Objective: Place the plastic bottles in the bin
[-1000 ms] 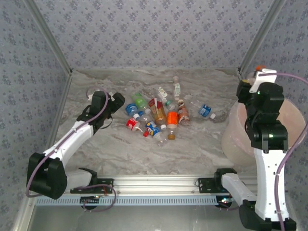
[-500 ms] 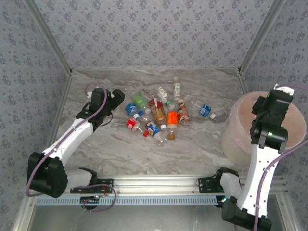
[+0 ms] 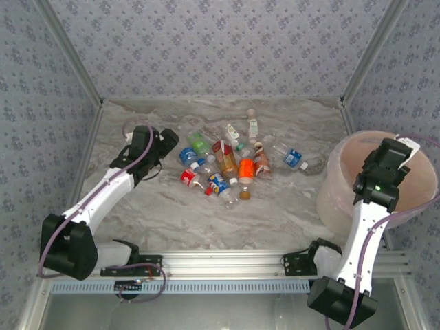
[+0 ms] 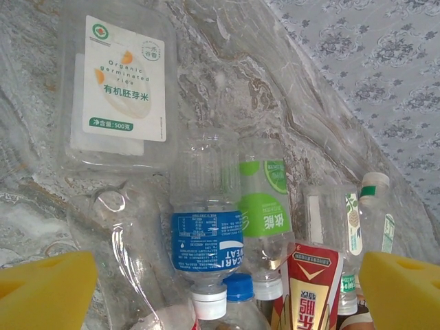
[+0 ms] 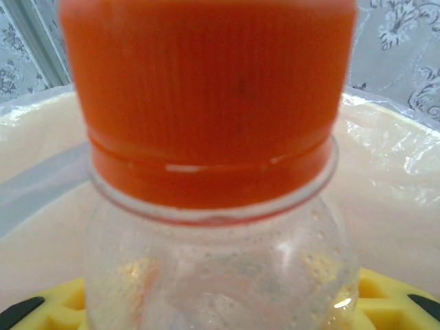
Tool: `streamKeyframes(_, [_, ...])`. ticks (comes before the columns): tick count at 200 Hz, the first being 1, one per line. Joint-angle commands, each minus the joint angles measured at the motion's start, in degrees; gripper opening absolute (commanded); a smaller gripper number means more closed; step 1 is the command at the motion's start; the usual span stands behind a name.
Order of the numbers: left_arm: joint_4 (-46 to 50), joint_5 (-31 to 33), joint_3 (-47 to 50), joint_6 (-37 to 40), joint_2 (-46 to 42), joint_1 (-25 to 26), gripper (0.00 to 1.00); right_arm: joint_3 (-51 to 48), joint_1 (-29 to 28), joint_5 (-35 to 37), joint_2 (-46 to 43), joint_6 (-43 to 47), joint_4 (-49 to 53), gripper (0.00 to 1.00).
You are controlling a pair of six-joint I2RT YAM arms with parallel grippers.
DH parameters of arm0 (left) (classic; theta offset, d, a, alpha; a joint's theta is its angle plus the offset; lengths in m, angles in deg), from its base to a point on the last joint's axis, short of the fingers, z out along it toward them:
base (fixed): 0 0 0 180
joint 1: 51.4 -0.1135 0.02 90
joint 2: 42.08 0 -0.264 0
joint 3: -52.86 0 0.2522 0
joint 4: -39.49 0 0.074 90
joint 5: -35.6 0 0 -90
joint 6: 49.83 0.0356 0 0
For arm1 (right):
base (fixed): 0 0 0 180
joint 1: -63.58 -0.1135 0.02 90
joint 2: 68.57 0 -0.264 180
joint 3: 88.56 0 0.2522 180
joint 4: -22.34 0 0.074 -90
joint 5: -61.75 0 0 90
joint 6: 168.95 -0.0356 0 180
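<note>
Orange-capped bottle (image 5: 213,172) sits gripped in right gripper (image 5: 220,309) above the bin (image 3: 335,199)

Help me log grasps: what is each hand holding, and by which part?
Right hand grips the orange-capped bottle by its clear body, below the shoulder. Left hand: open, empty.

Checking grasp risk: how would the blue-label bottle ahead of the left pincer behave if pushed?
The blue-label bottle looks empty, so probably light. Lying on its side, round-bodied, it would likely roll. Its thin clear wall may dent when squeezed.
</note>
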Motion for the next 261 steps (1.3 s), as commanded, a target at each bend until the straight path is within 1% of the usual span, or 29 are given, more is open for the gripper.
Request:
streamKeyframes(1, [1.3,-0.3,-1.9,-0.7,0.3,-0.3,0.98,-1.9,0.5,0.2,-0.3,-1.5,-3.9,0.49])
streamKeyframes(33, [2.2,0.2,-1.7,-1.0,0.1,-0.3,0.98,-4.9,0.5,-2.6,-0.2,-1.8,-7.8,0.54])
streamKeyframes(53, [2.7,0.2,-1.2,-1.2,0.0,-0.3,0.98,-5.6,0.5,-3.1,0.2,-2.3,-8.5,0.58])
streamKeyframes(94, [3.6,1.4,-0.6,-1.2,-0.2,-0.3,0.98,-4.9,0.5,-3.8,0.0,-2.7,-7.3,0.71])
streamKeyframes(130, [3.9,1.7,-0.6,-0.9,0.2,-0.4,0.98,-4.2,0.5,-2.5,-0.8,-3.0,-7.1,0.78])
streamKeyframes(142, [4.1,1.8,-0.6,-0.8,0.4,-0.3,0.98,-3.8,0.4,-2.3,-0.9,-3.0,-6.7,0.83])
streamKeyframes(164, [4.3,2.1,-0.5,-0.7,0.5,-0.5,0.98,-2.4,0.1,-1.9,-1.6,-4.1,-4.7,0.85])
streamKeyframes(179, [4.7,2.0,-0.8,-0.2,0.7,-0.7,0.98,-0.1,-0.7,-2.9,-3.4,-5.8,-2.6,0.93])
streamKeyframes(190, [5.1,1.9,-1.0,0.2,0.9,-0.8,0.98,0.9,-1.6,-5.4,-5.2,-6.9,-2.9,1.0])
streamKeyframes(199, [5.3,2.0,-1.1,0.4,1.2,-0.9,0.98,1.4,-2.1,-7.6,-6.4,-8.2,-3.2,1.0])
streamKeyframes(212, [5.5,2.1,-1.2,0.5,1.4,-1.1,0.98,2.1,-2.8,-12.6,-7.9,-10.0,-3.7,1.0])
streamKeyframes(230, [6.2,2.3,-1.4,0.8,1.9,-1.2,0.98,2.1,-4.1,-22.0,-8.7,-12.0,-5.7,1.0])
streamKeyframes(242, [7.3,2.8,-2.2,1.8,2.7,-1.4,0.98,1.8,-5.6,-28.9,-8.6,-13.4,-8.0,1.0])
streamKeyframes(261, [10.5,4.1,-4.2,4.7,4.4,-1.8,0.98,0.7,-9.5,-36.5,-7.7,-15.5,-12.6,1.0])
